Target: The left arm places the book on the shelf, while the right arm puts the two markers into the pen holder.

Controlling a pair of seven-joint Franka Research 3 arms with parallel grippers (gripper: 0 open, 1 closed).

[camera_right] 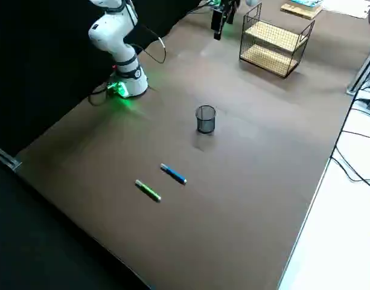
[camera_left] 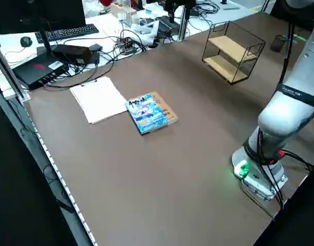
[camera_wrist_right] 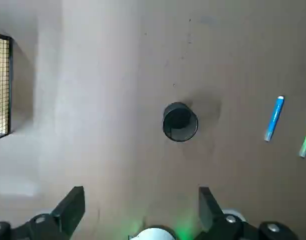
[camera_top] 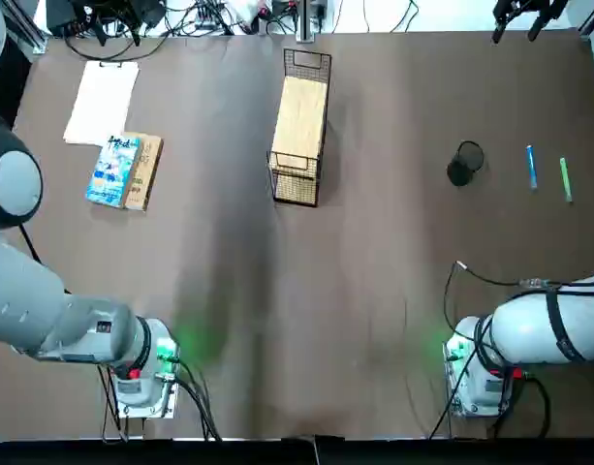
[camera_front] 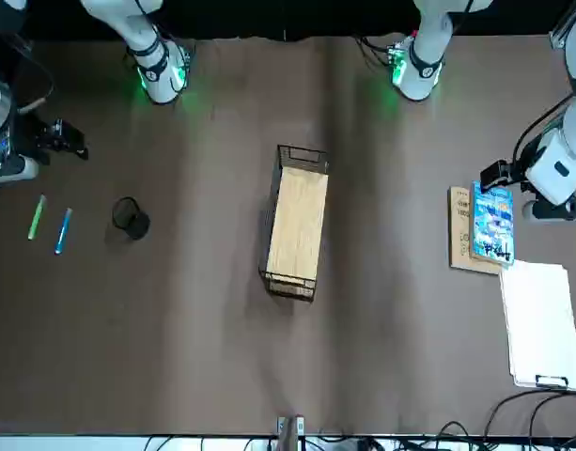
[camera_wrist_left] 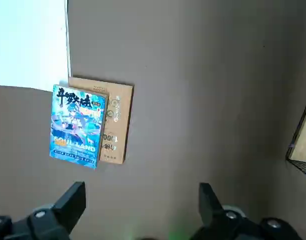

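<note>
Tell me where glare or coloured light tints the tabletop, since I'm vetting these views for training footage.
Right wrist view: pale glare left of the pen holder, green glow near the bottom; top view: green glow beside both arm bases.

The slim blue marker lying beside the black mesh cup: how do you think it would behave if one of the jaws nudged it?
The slim blue marker would probably roll sideways, since its barrel looks round and nothing touches it. It looks stiff and likely light, being short and thin. A harder nudge might send it against the light green marker lying nearby.
</note>
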